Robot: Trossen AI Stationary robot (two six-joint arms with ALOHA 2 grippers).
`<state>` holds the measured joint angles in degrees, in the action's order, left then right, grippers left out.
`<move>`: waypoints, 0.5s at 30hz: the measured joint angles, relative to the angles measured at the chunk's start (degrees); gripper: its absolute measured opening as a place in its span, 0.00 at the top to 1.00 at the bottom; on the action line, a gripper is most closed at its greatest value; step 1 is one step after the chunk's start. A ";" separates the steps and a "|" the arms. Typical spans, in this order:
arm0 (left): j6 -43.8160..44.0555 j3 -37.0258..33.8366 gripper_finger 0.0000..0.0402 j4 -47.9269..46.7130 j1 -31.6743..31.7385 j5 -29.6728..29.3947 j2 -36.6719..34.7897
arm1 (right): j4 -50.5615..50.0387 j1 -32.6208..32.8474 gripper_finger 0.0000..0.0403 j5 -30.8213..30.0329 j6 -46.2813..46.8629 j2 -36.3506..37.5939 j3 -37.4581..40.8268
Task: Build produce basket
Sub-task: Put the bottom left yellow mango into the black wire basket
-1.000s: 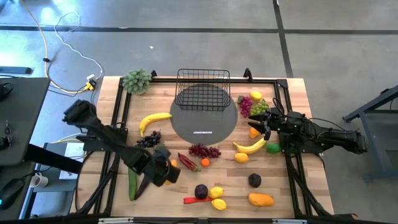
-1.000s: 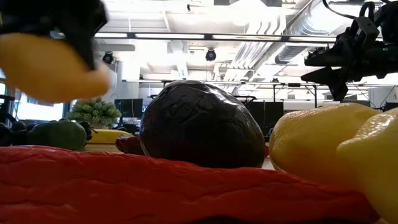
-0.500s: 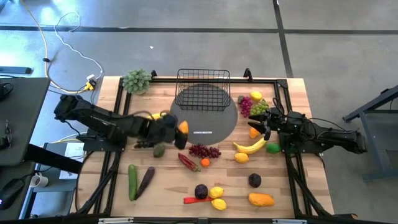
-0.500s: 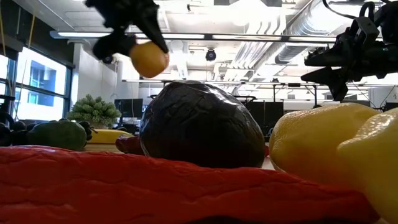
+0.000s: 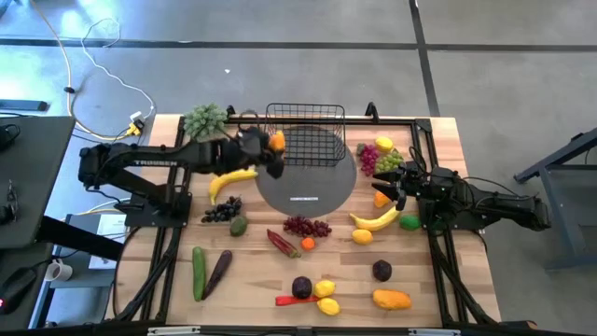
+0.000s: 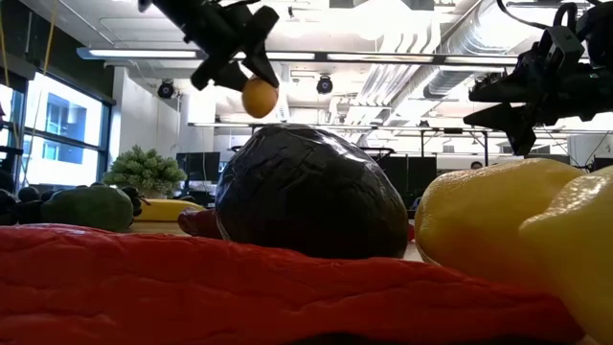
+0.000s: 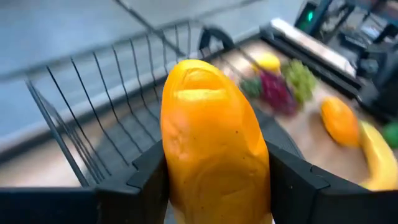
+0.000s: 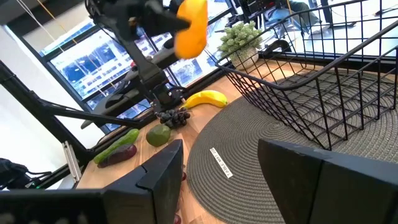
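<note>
Holding an orange fruit (image 5: pixel 276 141) in the left gripper (image 5: pixel 269 143), jaws clamped on both flanks of it, raised at the 9 o'clock rim of the basket (image 5: pixel 305 137). Confirmed by left wrist view: orange fruit (image 7: pixel 214 140) pinched between the dark fingers (image 7: pixel 149 177), basket mesh (image 7: pixel 112 106) right behind it. Low view adds height: fruit (image 6: pixel 259 98) hanging well clear of the worktop under the left gripper (image 6: pixel 251 84); basket not visible there, blocked by a dark plum (image 6: pixel 311 192), a red chilli (image 6: pixel 239 283) and lemons (image 6: pixel 517 230) close to the lens. Right wrist view catches the same fruit (image 8: pixel 191 26) from across, above the basket edge (image 8: pixel 292 93), with banana (image 8: pixel 205 98), dark grapes (image 8: pixel 174 116), a green fruit (image 8: pixel 159 134) and the grey round mat (image 8: pixel 261 155) below.

Basket at 12 o'clock on the worktop (image 5: pixel 420 280), on the far edge of the grey mat (image 5: pixel 306 187), looks empty from above. Right gripper (image 5: pixel 399 188) parked at 3 o'clock, jaws apart, nothing between them, over the banana (image 5: pixel 375 220) and orange (image 5: pixel 381 199). Leafy bunch (image 5: pixel 205 121) at 11 o'clock. Cucumber (image 5: pixel 198 273) and eggplant (image 5: pixel 217 272) at 8 o'clock, red grapes (image 5: pixel 306 226) near centre, mango (image 5: pixel 391 299) at 5 o'clock.
</note>
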<state>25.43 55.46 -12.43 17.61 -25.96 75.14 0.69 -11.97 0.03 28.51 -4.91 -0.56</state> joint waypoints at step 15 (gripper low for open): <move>-15.60 0.01 0.51 14.23 14.30 5.33 6.23 | 0.00 0.00 0.53 0.00 0.00 0.00 -0.02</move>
<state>9.82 55.47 1.80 31.91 -20.62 81.37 0.69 -11.97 0.03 28.51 -4.91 -0.58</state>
